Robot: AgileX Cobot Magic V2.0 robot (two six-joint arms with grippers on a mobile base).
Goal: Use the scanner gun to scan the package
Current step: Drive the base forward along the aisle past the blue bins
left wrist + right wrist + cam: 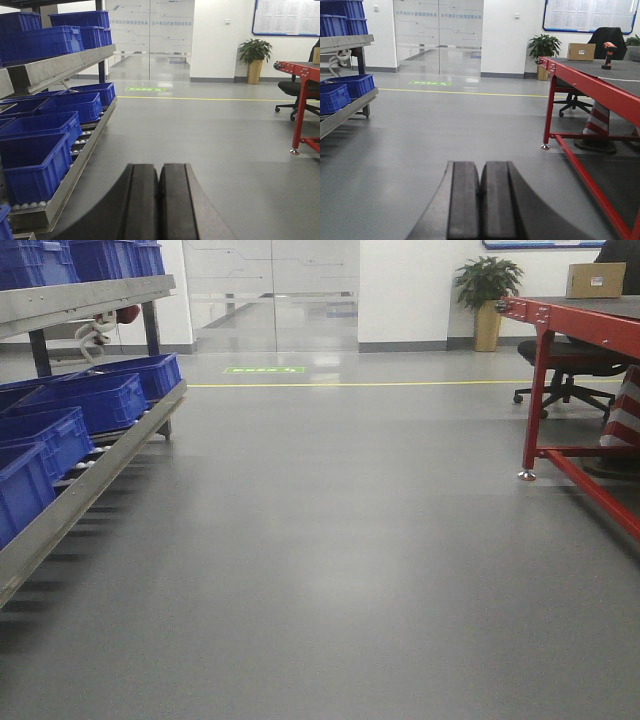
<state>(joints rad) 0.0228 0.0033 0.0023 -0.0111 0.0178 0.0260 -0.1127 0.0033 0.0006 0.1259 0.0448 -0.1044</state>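
Your left gripper sits low at the bottom centre of its wrist view, its two black pads pressed flat against each other with nothing between them. The right gripper looks the same in its own view, pads clenched together and empty.

You'll find the package, a tan cardboard box, in the upper right of the right wrist view. It stands on the far end of the red-framed table, well apart from both grippers. The scanner gun stands upright on the same tabletop, near the box and to its right in the frame, orange handle under a black head.

A potted plant stands against the back wall, left of the box. Blue plastic bins fill the roller rack along the left edge of the left wrist view. A striped cone stands on the floor under the table.
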